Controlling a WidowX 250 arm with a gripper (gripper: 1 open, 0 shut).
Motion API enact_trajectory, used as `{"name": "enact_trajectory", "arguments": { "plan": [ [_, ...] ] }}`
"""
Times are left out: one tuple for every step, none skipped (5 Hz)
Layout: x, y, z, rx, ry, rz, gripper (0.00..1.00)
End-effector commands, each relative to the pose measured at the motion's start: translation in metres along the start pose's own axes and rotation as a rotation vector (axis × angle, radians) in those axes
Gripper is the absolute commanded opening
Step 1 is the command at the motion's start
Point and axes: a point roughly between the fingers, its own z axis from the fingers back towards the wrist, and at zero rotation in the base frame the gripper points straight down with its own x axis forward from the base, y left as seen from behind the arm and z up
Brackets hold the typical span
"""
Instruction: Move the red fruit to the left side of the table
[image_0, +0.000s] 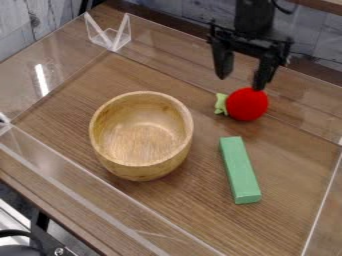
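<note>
While the strawberry (247, 104) lies unheld on the right of the surface (163, 200), the hand (241, 72) has its fingers apart; grasping and moving remain.
</note>
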Motion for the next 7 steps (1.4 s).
{"name": "enact_trajectory", "arguments": {
  "plan": [
    [0.006,-0.011,0.004,0.006,-0.025,-0.067,1.0],
    [0.009,-0.005,-0.02,0.012,-0.005,-0.061,1.0],
    [0.013,0.001,-0.038,0.018,0.009,-0.052,1.0],
    [0.01,0.002,-0.046,0.018,0.008,-0.029,0.0],
    [0.006,0.004,-0.042,0.012,-0.008,0.0,0.0],
    [0.003,0.021,-0.016,0.003,-0.05,0.01,0.0],
    [-0.002,0.052,0.016,0.002,-0.104,0.063,0.0]
  ]
}}
